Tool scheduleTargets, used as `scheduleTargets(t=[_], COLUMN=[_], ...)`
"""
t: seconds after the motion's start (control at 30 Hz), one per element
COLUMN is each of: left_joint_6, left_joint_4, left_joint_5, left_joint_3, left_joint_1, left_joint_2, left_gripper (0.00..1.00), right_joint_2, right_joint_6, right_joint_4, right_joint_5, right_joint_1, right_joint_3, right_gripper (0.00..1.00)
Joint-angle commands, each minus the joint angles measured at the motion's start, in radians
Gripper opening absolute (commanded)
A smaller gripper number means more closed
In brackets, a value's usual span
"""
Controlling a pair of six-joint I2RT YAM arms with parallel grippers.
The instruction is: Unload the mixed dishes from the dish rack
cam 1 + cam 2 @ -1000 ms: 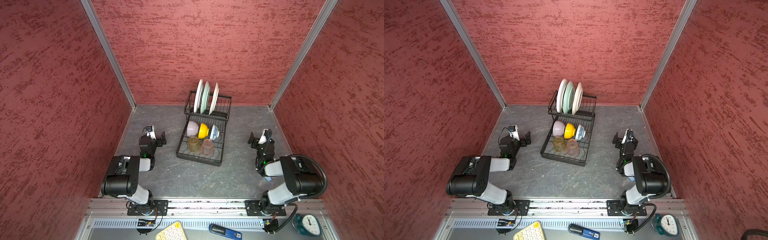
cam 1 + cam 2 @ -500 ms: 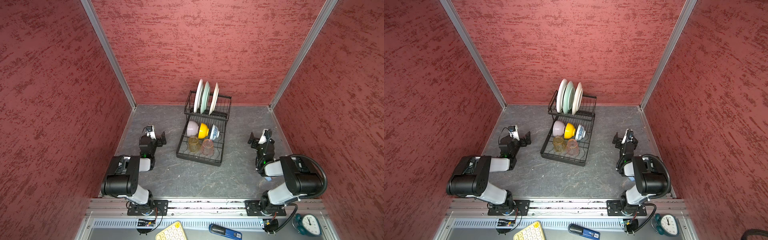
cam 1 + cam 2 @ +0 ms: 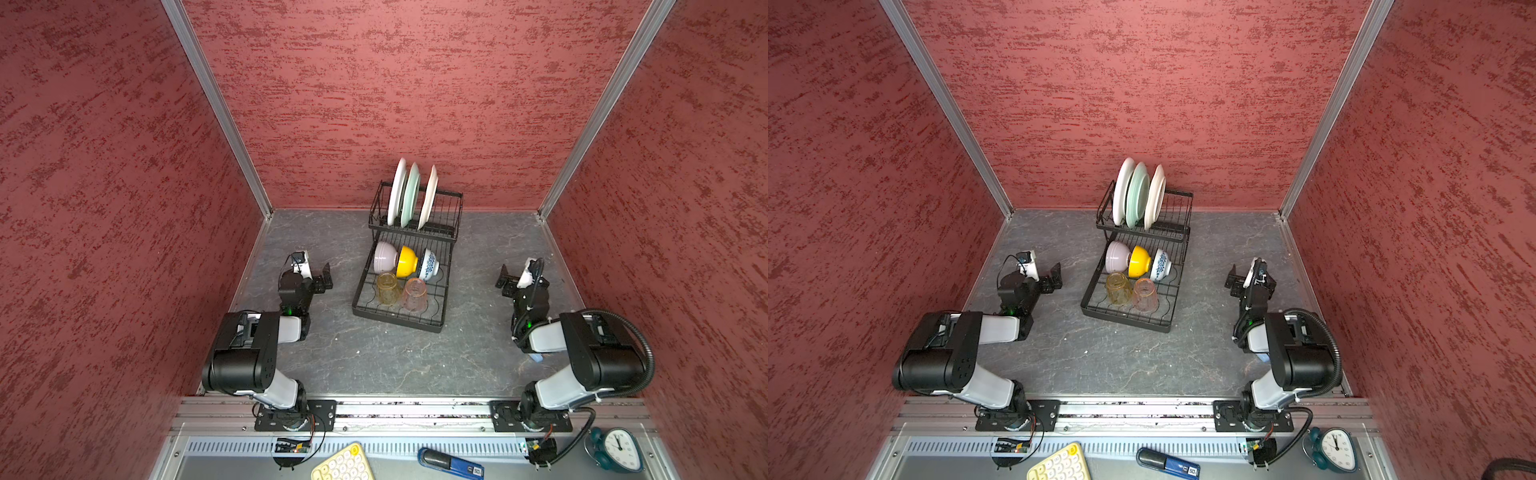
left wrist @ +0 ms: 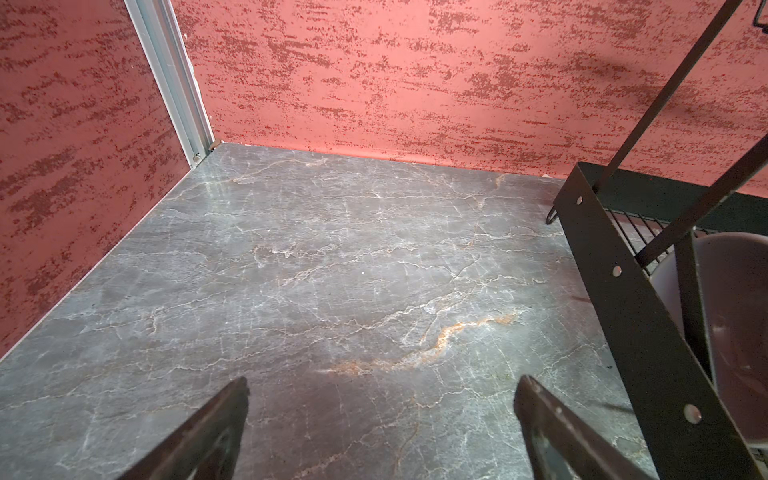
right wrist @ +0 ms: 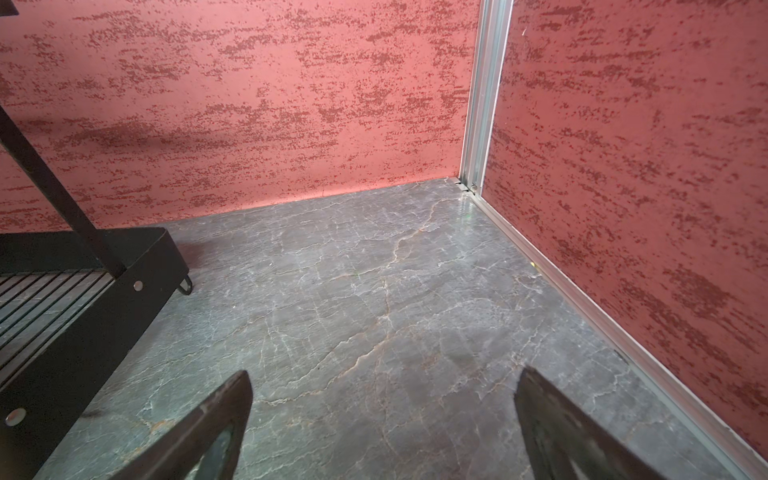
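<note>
Both top views: nothing had moved in the last second. Rack (image 3: 397, 322) sat mid-surface (image 3: 374, 361), full: plates (image 3: 409, 195), bowls (image 3: 406, 261), tumblers (image 3: 388, 289).
Left wrist: left fingers (image 4: 216, 424) apart, empty, beside rack.
Right wrist: right fingers (image 5: 552, 424) likewise.
Unloading not started.

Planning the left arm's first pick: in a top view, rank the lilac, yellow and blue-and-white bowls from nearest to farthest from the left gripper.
1. Lilac bowl, left end of the row, closest to the left gripper.
2. Yellow bowl, middle.
3. Blue-and-white bowl, right end.
</note>
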Motion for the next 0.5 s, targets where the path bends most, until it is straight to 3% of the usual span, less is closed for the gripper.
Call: scheduleTargets(t=[0.0,0.07,0.17,0.27,0.47], left_joint_6=[0.014,0.03,0.021,0.015,0.007], left_joint_4=[0.004,0.035,0.076,-0.045,-0.202], left_joint_5=[-0.008,-0.062,-0.145,-0.24,-0.392], left_joint_3=[0.002,-0.017,-0.046,-0.022,0.021], left_joint_1=[-0.01,-0.04,-0.058,-0.083,-0.152], left_joint_2=[0.002,-0.006,-0.03,-0.116,-0.203], left_gripper=[1.0,1.0,1.0,1.0,1.0], right_joint_2=[-0.013,-0.033,-0.144,-0.239,-0.33], right_joint_6=[-0.011,-0.016,-0.009,0.036,0.089], right_joint_4=[0.009,0.01,-0.125,-0.312,-0.403], right_joint_5=[-0.013,0.001,0.014,0.014,-0.03], right_joint_1=[-0.003,-0.001,0.001,0.002,0.005], right_joint_3=[0.005,0.0,0.022,0.063,0.072], right_gripper=[0.99,0.99,0.99,0.99,0.99])
